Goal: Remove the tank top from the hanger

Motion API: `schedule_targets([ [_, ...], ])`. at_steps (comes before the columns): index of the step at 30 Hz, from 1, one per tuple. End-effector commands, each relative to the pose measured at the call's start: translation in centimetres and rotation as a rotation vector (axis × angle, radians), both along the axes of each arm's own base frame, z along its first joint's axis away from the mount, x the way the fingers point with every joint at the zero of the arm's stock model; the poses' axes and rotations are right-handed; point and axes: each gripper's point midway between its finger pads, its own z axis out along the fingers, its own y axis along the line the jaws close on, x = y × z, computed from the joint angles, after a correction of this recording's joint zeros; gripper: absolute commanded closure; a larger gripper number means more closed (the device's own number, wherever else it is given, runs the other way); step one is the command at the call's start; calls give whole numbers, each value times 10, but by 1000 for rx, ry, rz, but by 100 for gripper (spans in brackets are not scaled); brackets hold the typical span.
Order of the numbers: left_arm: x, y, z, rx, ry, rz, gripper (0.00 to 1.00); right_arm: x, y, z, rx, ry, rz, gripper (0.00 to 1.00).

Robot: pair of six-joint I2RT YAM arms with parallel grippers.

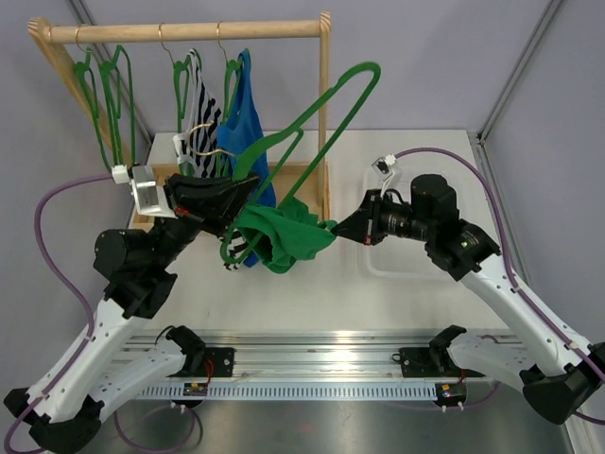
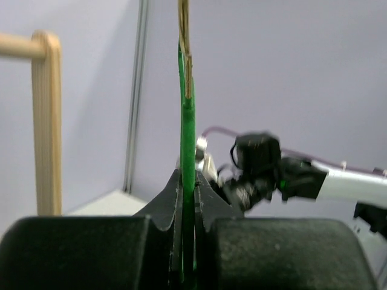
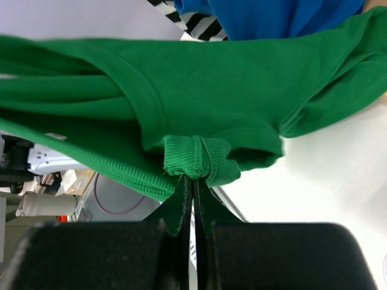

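The green tank top (image 1: pixel 284 236) hung in a loose bunch over the table (image 1: pixel 312 303), near the middle of the top view, draped around the lower end of a green hanger (image 1: pixel 326 99) that had been taken clear of the wooden rack (image 1: pixel 189 31). From the left gripper (image 1: pixel 244 189) the hanger slanted away toward 1 o'clock, its hook end high in the air. That gripper's jaws were pressed together on the hanger's thin green bar, which ran straight up between them in the left wrist view.

The right gripper (image 1: pixel 342 227) came in from 3 o'clock of the garment, its jaws pinched shut on a fold of ribbed hem (the thick double-stitched edge, seen close in the right wrist view). On the rack, at 11 o'clock from the bunch, a blue top (image 1: pixel 248 113) and a striped top (image 1: pixel 203 123) hung with several bare hangers.

The tank top looked light, soft and stretchy, likely to sag, bunch up and cling to the hanger's arm rather than slide off cleanly. The ribbed edge seemed the best place to hold, being thicker and less prone to slip from the fingers than a single layer. The hanger appeared stiff enough to brace against a steady pull toward 3 o'clock
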Motion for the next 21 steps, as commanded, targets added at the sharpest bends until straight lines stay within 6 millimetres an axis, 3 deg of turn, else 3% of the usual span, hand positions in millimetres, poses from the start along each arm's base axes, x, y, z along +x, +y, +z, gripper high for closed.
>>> schedule_targets([
  [1,-38,28,109,-293,-317,-26,100,-11,-1,-5,-17,16,26,100],
  [4,-33,36,133,-350,-386,44,100,-9,-16,-42,-138,65,-37,100],
  [8,-32,56,167,-436,-517,179,100,-20,-30,-100,-229,167,-63,100],
  [11,-25,59,175,-442,-559,250,100,-28,-37,-110,-231,178,-77,100],
  [15,-12,58,168,-415,-507,286,100,-31,-49,-98,-230,143,-128,100],
  [17,5,42,149,-299,-418,278,100,-32,-52,-80,-218,103,-128,100],
  [21,19,45,108,-210,-271,321,100,-33,-56,-58,-223,51,-129,100],
])
